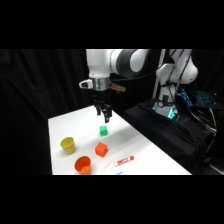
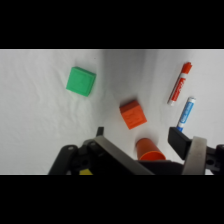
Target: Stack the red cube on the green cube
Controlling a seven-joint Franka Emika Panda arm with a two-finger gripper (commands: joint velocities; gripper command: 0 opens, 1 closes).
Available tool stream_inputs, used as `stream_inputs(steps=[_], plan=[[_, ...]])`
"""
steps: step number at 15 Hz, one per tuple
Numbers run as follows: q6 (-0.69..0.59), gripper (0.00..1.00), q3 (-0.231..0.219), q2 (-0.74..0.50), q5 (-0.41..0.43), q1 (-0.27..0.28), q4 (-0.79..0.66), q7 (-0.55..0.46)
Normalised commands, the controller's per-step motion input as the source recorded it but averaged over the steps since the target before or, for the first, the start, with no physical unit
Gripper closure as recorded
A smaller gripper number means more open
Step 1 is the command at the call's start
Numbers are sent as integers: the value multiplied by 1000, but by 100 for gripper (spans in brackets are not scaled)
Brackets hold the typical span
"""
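Note:
The red cube (image 1: 101, 149) sits on the white table (image 1: 145, 150), towards its front. The green cube (image 1: 103, 131) lies just behind it, a short gap apart. My gripper (image 1: 106, 116) hangs in the air above the red cube, touching nothing. In the wrist view the green cube (image 2: 81, 81) is at the upper left and the red cube (image 2: 132, 113) near the middle. My gripper (image 2: 140, 136) is open, its fingers spread wide with nothing between them.
A yellow cup (image 1: 68, 145) stands left of the cubes and an orange cup (image 1: 83, 164) at the front. A red-and-white marker (image 1: 124, 160) lies right of the red cube. The wrist view also shows a blue marker (image 2: 186, 113) beside the red one (image 2: 179, 83).

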Motion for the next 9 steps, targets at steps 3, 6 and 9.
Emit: stream_inputs(steps=[3,6,9], plan=[[-4,0,24,5,0,-26,25,15],[14,0,34,59,-2,-27,105,-72],[13,0,59,128,-10,-17,185,-191]])
